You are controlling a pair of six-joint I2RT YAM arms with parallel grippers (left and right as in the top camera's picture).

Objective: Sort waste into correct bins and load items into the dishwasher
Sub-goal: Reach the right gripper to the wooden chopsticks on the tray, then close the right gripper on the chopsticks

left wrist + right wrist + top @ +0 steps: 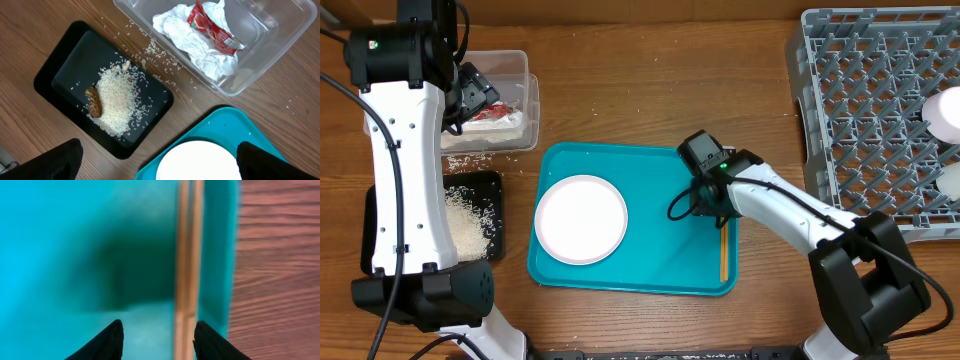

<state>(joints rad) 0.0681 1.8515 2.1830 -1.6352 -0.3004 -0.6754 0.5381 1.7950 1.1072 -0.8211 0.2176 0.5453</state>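
Chopsticks (188, 255): lying together on the teal tray (660, 250), along its right rim at the near end; not yet loaded.
Right gripper (157, 342): low over the chopsticks, fingers apart with the pair between them, closer to the right finger; nothing clamped.
Plate (581, 219): flat on the left half of the teal tray, looks clean; not yet loaded.
Black tray (50, 75): left of the teal tray; holds the rice heap (115, 102) and brown scraps (93, 101); food waste judged sorted.
Stray rice (160, 55): scattered on the table between black tray and tub; judged minor residue.
Clear tub (280, 35): far left; holds the tissue (200, 50) and red wrapper (212, 30); dry waste judged sorted.
Left gripper (160, 167): raised by the tub, fingers wide apart, empty.
Dish rack (860, 110): far right; two white round items (945, 110) at its right edge, cropped, judged to be the bowls; plate and chopsticks outstanding.
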